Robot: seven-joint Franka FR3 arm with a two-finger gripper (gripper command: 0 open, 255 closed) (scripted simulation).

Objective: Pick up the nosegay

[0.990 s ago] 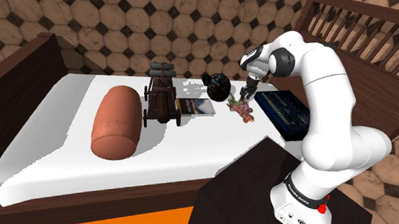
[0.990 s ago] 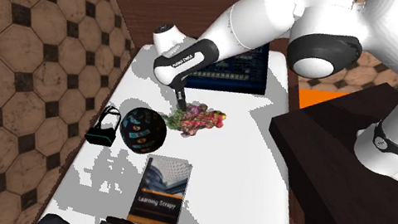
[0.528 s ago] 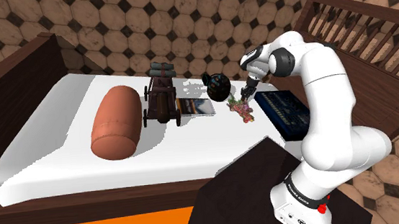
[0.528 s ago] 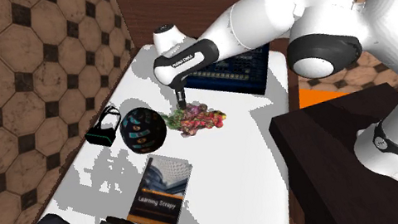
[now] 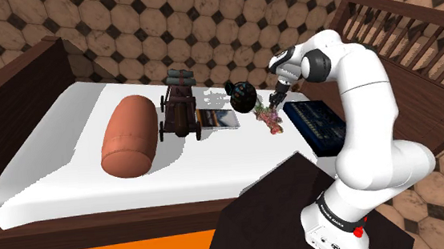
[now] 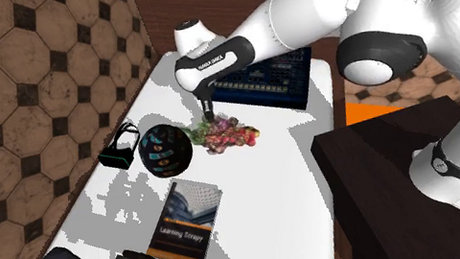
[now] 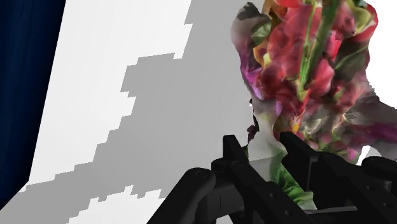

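The nosegay (image 5: pixel 272 119) (image 6: pixel 229 135) is a small bunch of red, pink and green flowers on the white bed (image 5: pixel 79 166), between a black ball and a dark blue flat panel. My black gripper (image 5: pixel 274 104) (image 6: pixel 208 115) points down at the bunch's stem end, on the side toward the ball. In the wrist view the gripper (image 7: pixel 264 145) has its two fingers close together on the pale, green-tinged stem end, and the nosegay (image 7: pixel 305 70) spreads out beyond the tips. It looks shut on the bunch.
A black ball (image 5: pixel 242 96) (image 6: pixel 166 147) lies close beside the flowers, with dark goggles (image 6: pixel 121 145) behind it. A dark blue panel (image 5: pixel 315 127) (image 6: pixel 263 79), a book (image 5: pixel 216 118) (image 6: pixel 186 219), a wooden cart (image 5: pixel 179 114) and a salmon bolster (image 5: pixel 129 134) share the bed. Dark wooden bed rails surround it.
The arm's elbow and wrist have risen slightly. The gripper and the nosegay have shifted a little upward with them.
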